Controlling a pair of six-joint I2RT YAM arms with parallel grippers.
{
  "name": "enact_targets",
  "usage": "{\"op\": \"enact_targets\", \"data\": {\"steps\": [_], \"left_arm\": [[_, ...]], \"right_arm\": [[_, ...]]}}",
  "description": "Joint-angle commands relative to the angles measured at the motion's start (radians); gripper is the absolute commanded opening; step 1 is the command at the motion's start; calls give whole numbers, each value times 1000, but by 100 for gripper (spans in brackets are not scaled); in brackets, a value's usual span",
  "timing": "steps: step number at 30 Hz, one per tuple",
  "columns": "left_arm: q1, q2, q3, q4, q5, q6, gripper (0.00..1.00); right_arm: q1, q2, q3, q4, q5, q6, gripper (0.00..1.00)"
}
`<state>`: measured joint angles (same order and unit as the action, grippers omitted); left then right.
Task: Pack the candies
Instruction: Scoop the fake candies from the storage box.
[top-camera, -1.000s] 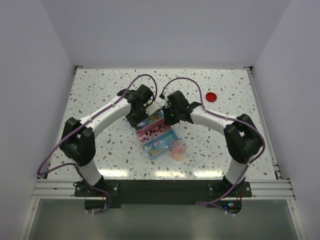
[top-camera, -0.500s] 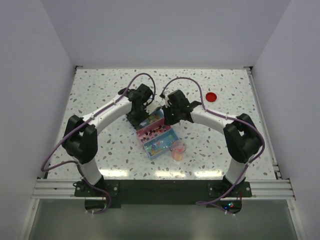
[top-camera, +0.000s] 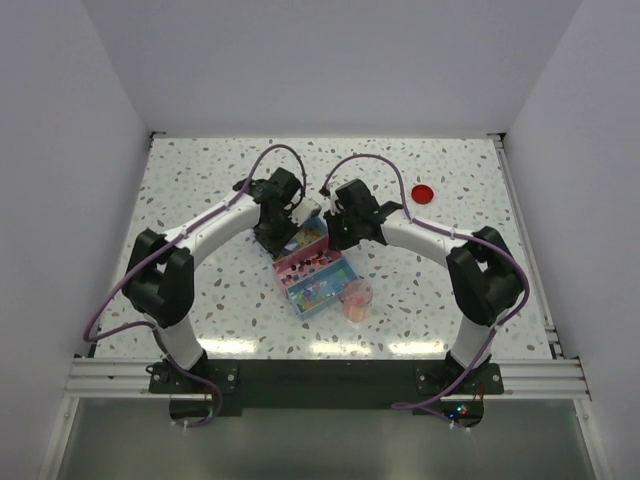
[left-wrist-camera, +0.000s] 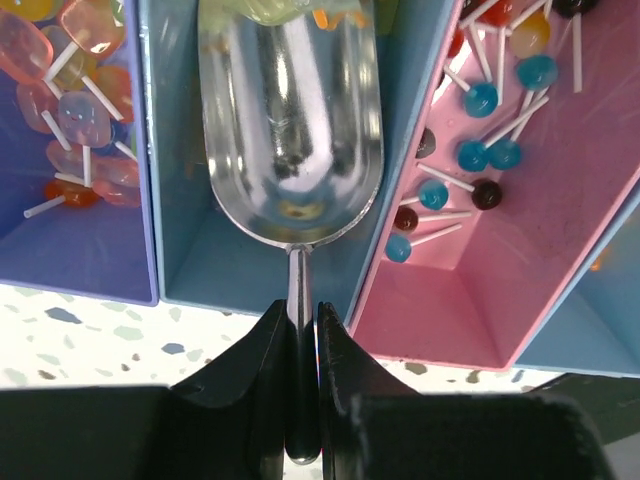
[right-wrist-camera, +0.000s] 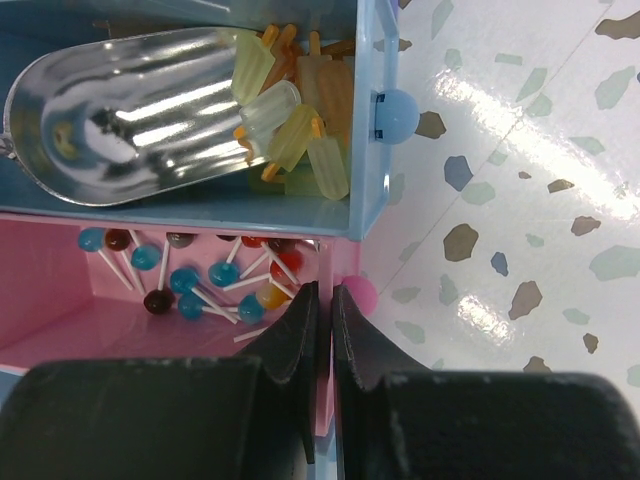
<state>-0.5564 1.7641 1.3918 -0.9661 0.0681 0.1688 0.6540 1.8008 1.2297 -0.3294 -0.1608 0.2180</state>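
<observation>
From the left wrist, the left gripper (left-wrist-camera: 303, 315) is clamped tight on the thin handle of a shiny metal scoop (left-wrist-camera: 290, 130). The scoop's bowl lies in the light blue compartment (left-wrist-camera: 185, 250) of a candy box and looks almost bare, its tip just reaching the pale yellow candies (left-wrist-camera: 280, 12) at the far end, so a scoopful seems yet to be gathered. Ball lollipops (left-wrist-camera: 480, 100) lie in the pink compartment (left-wrist-camera: 450, 310) beside it. From the right wrist, the right gripper (right-wrist-camera: 325, 300) is pinched shut on the pink compartment's front wall, just beside a round pink knob (right-wrist-camera: 358, 293), apparently steadying the box. From above, a small clear plastic cup (top-camera: 356, 300) just beside the box already holds an orange-pink heap. The round red lid (top-camera: 423, 193) lies well apart at the back right, so more filling and the closing appear to remain. The counter (top-camera: 200, 180) is glossy white speckled terrazzo, enclosed by plain white walls on three sides.
</observation>
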Motion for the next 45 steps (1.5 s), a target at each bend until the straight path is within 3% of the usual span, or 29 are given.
{"op": "enact_targets", "data": {"steps": [1, 7, 12, 17, 22, 25, 32, 41, 43, 45], "left_arm": [[-109, 18, -43, 300, 115, 139, 0], [-200, -6, -94, 369, -112, 333, 0], [-201, -64, -125, 476, -74, 336, 0], [-191, -118, -174, 440, -94, 311, 0], [-85, -201, -258, 438, 31, 265, 0], [-51, -232, -278, 415, 30, 276, 0], [-46, -212, -261, 394, 22, 302, 0], [-108, -186, -278, 538, 56, 284, 0], [-131, -145, -263, 560, 55, 256, 0], [-120, -118, -229, 560, 148, 168, 0]], "right_arm": [[39, 78, 10, 73, -141, 11, 0], [39, 81, 17, 66, -123, -8, 0], [39, 86, 22, 63, -128, -6, 0], [38, 85, 19, 55, -120, -9, 0], [-8, 81, -2, 70, -144, 20, 0], [-42, 86, -3, 66, -160, 32, 0], [-54, 106, 45, 30, -184, 18, 0], [-36, 146, 85, 35, -238, 50, 0], [-27, 154, 97, 26, -235, 46, 0], [-21, 161, 103, 24, -238, 49, 0]]}}
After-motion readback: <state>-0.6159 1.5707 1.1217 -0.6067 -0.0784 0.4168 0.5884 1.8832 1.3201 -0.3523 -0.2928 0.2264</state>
